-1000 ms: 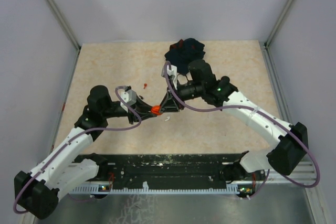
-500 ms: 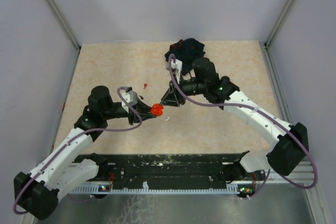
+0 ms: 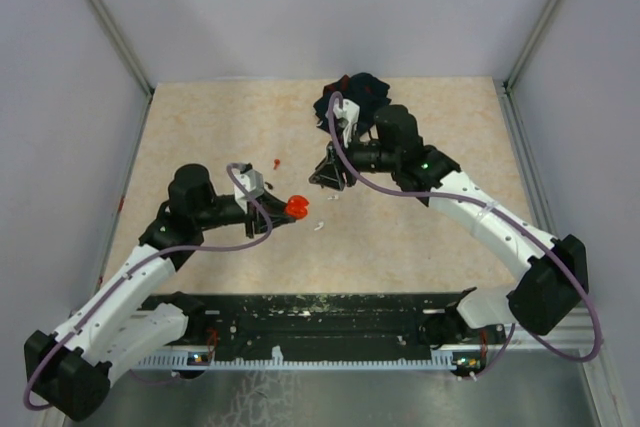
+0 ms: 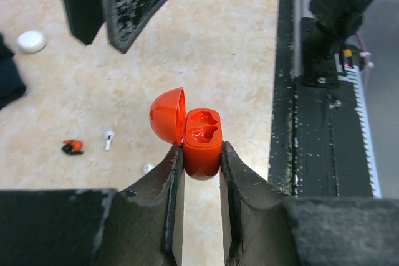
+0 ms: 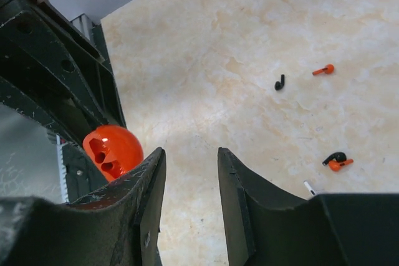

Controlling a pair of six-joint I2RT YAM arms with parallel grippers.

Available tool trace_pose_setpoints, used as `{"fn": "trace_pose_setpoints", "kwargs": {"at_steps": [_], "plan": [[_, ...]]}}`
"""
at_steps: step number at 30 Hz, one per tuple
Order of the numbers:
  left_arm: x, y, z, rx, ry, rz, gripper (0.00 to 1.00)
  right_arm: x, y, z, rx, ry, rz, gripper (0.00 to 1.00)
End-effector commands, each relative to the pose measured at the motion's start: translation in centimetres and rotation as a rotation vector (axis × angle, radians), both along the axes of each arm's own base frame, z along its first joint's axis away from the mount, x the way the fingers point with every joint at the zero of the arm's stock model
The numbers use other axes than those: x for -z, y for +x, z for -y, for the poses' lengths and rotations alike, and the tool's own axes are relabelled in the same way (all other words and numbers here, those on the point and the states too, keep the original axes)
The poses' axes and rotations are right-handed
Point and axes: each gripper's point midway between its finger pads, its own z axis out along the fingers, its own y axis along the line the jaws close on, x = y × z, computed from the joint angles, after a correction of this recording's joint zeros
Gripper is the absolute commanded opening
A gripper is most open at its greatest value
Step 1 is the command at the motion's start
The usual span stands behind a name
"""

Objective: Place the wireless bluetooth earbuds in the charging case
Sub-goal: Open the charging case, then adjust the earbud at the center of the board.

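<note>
My left gripper is shut on the orange-red charging case and holds it above the table. In the left wrist view the case sits between my fingertips with its lid open and two empty pockets showing. My right gripper is open and empty, a little beyond the case and to its right; the right wrist view shows the case at its left. Earbuds lie loose on the table: a red one, two white ones, a black one, and a black-and-orange pair.
A dark navy cloth lies at the back of the table behind the right wrist. A white round puck lies near it. A black rail runs along the near edge between the arm bases.
My right gripper has drawn back from the case, away toward the cloth. My left gripper still holds the case, which now shows its lid open.
</note>
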Motion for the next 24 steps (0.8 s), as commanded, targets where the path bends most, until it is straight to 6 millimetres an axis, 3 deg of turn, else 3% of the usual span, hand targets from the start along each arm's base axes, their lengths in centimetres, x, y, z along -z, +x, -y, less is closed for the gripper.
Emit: {"fn": "trace_pose_setpoints", "kwargs": {"at_steps": [1,5,12,17,24], "plan": [[-0.2,3.6,-1.1,-0.217,0.048,-0.005,0.01,-0.9,2.0,0.4,0.096,-0.004,0.044,0.39],[0.5,6.4,-2.8,-0.397,0.096,-0.022,0.01,2.5,4.8,1.2,0.223,-0.106,0.014,0.4],[1.6,9.8,-6.3,-0.646,0.159,-0.052,0.01,10.7,9.2,1.8,0.4,-0.293,-0.081,0.4],[1.8,10.4,-7.3,-0.699,0.176,-0.05,0.01,15.9,11.9,2.3,0.52,-0.395,-0.134,0.39],[1.5,10.4,-7.5,-0.701,0.165,-0.045,0.0,19.2,14.7,3.1,0.676,-0.468,-0.168,0.39]]}}
